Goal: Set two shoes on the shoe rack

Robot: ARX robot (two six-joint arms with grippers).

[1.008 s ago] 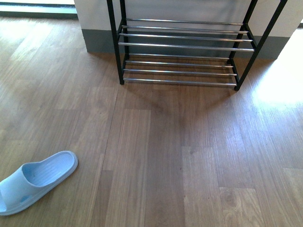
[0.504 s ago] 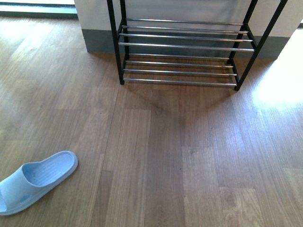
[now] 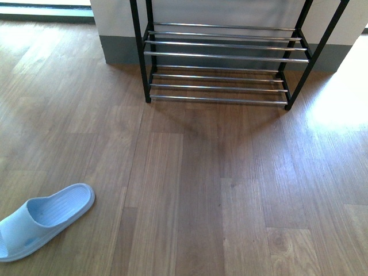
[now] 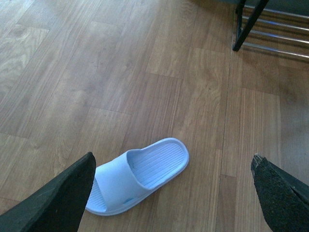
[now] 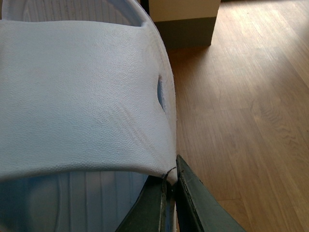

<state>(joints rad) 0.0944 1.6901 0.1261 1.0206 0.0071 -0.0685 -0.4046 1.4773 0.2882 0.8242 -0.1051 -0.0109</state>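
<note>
Slide (image 5: 82, 96) (pale blue) pinched in right gripper (image 5: 171, 181); left gripper (image 4: 173, 159) wide above second slide (image 4: 137, 176).

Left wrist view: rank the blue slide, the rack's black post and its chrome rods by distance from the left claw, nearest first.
1. blue slide, on the floor just below the open left claw.
2. black post, at the rack's near corner, beyond the slide.
3. chrome rods, running away past that post.
</note>
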